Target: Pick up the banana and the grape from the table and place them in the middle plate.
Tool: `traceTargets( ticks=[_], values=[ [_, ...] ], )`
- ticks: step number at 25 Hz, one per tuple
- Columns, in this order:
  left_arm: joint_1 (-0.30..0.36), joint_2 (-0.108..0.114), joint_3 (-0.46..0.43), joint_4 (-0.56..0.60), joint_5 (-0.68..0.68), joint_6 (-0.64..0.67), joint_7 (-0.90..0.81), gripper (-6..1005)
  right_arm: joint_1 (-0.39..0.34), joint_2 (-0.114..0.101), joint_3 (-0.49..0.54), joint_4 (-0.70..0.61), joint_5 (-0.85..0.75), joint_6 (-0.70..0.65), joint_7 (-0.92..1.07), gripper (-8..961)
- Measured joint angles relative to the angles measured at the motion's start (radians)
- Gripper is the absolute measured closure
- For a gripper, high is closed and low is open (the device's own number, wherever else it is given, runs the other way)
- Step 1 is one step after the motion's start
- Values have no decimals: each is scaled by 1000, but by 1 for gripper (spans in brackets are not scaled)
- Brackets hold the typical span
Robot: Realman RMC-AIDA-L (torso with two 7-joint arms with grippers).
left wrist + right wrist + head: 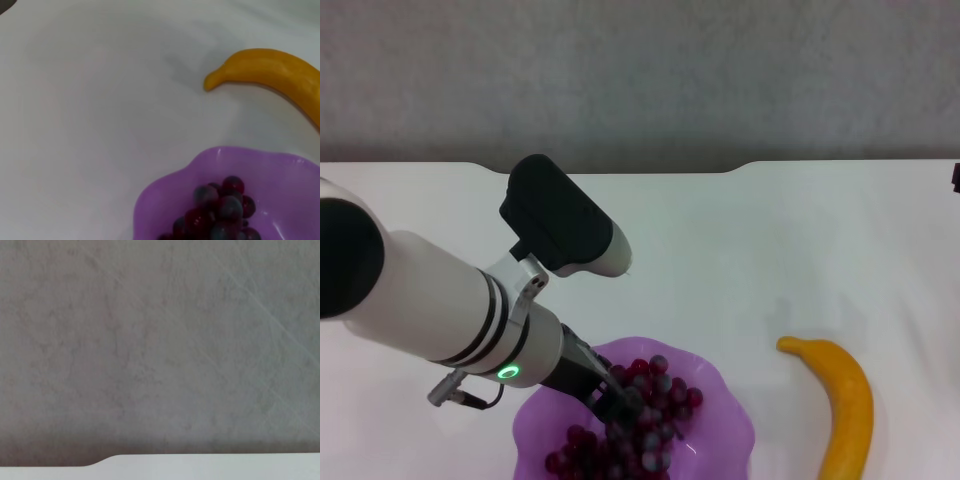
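While grape (pixel 638 420) sits in plate (pixel 720 395), left tool (pixel 616 404) is w/ it.

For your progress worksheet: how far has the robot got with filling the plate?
Done: the grape bunch lies in the middle plate. In hand: the left tool is down among the grapes; its grip is unclear. Left: the banana lies on the table to the plate's right. The right tool is out of view.

Dark red-purple grape (pixel 640 420) bunch lying in the scalloped purple middle plate (pixel 725 415), curved yellow banana (pixel 840 405) on the white table (pixel 770 240) just beside
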Motion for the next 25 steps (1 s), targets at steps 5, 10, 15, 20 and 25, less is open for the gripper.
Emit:
traceTargets(
  ticks=[5, 10, 15, 20, 25],
  values=[
    [4, 2, -1, -14, 5, 3, -5, 461, 0, 0, 0, 1, -3, 0, 0, 145],
    [47, 1, -18, -117, 54, 9, -7, 286, 0, 0, 0, 1, -12, 0, 4, 146],
    [71, 1, -63, -210, 62, 52, 21, 147, 1, 0, 0, 1, -12, 1, 4, 147],
    [67, -1, -154, -219, 49, 211, 78, 126, 10, 0, -4, 2, -12, 1, 5, 148],
    [90, 0, -260, -230, -13, 357, 121, 132, 11, 0, -6, 4, -12, 1, 6, 149]
  ],
)
